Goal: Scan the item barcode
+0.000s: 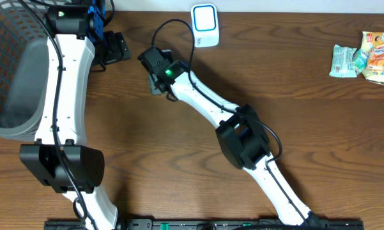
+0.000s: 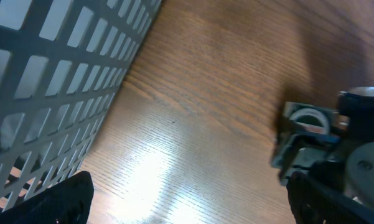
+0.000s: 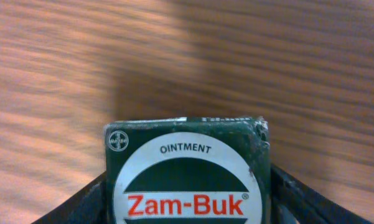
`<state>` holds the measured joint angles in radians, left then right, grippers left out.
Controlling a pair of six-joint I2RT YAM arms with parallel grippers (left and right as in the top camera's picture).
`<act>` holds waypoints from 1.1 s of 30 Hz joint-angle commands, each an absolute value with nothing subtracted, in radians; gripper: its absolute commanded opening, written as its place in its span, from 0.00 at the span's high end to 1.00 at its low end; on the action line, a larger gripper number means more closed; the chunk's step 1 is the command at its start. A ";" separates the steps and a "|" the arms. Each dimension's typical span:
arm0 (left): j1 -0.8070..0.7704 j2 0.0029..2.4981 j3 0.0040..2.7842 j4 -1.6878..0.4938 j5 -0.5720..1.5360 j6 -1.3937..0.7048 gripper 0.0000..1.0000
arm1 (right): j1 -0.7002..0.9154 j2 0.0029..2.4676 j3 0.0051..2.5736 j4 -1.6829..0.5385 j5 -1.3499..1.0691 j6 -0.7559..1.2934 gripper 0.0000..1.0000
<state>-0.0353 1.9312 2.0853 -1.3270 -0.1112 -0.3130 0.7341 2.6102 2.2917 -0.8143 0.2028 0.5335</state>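
Two dark fingers (image 3: pixel 90 200) of the right gripper (image 3: pixel 187 208) press against either side of a green ointment box (image 3: pixel 187 155). The gripper is partly closed around the box, whose label faces the wrist camera, near the far edge of the table (image 1: pixel 179 160), left of the middle. The left gripper (image 2: pixel 193 202) hangs wide open and empty by the far left corner, beside a mesh basket (image 1: pixel 9 45). A white scanner (image 1: pixel 205 24) sits at the far edge, near the box. Snack packets (image 1: pixel 367 56) lie by the far right corner.
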 commanded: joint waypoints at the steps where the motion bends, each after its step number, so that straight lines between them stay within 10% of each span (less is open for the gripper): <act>1: -0.034 1.941 2.080 -1.328 -0.121 -0.305 0.02 | 0.692 2.569 2.296 -0.921 0.336 0.545 0.34; 33: -0.034 1.941 2.080 -1.328 -0.121 -0.305 0.02 | 0.510 2.357 2.297 -1.169 0.175 0.401 0.46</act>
<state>-0.0353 1.9312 2.0853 -1.3273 -0.1112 -0.3130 0.5285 2.4294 2.2932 -1.2346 0.2298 0.3233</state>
